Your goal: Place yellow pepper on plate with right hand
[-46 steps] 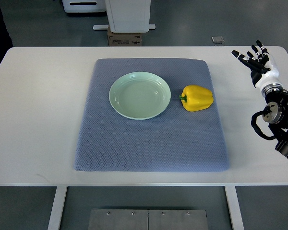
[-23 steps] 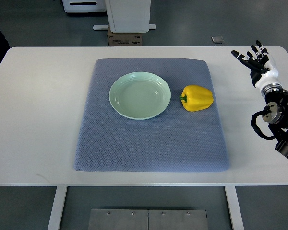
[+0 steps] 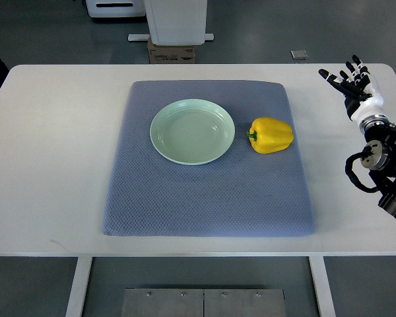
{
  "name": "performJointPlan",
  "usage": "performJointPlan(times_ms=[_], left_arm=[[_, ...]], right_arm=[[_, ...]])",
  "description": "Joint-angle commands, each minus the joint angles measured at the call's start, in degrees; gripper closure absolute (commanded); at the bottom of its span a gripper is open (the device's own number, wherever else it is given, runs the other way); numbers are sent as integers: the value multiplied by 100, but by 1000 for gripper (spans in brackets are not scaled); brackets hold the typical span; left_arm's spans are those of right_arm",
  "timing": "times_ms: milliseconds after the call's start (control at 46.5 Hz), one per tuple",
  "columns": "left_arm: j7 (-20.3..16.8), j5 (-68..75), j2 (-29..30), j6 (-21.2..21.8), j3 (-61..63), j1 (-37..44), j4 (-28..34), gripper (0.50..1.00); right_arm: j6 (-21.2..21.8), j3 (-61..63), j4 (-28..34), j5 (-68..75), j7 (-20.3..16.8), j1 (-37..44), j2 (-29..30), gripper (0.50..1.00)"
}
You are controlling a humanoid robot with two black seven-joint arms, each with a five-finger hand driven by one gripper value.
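Observation:
A yellow pepper (image 3: 271,135) lies on its side on the grey-blue mat (image 3: 208,191), just right of a pale green plate (image 3: 192,131). The plate holds nothing. My right hand (image 3: 352,78) is at the table's far right, well right of the pepper, with its fingers spread and holding nothing. Its arm (image 3: 383,165) comes in from the right edge. The left arm is out of view.
The mat lies in the middle of a white table (image 3: 46,152). A cardboard box (image 3: 171,51) and a white machine base (image 3: 177,20) stand on the floor behind the table. A small grey object (image 3: 299,55) lies on the floor at the back right.

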Motion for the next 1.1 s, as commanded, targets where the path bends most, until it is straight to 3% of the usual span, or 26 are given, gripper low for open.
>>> performJointPlan(times_ms=[0,1076], left_arm=[[-1,0,0,0,0,0,0,500],[-1,0,0,0,0,0,0,500]], right_arm=[[0,-9,-6,-8,-1,-14,1,500],[-9,17,-23,1,-45,29,-8,500]])
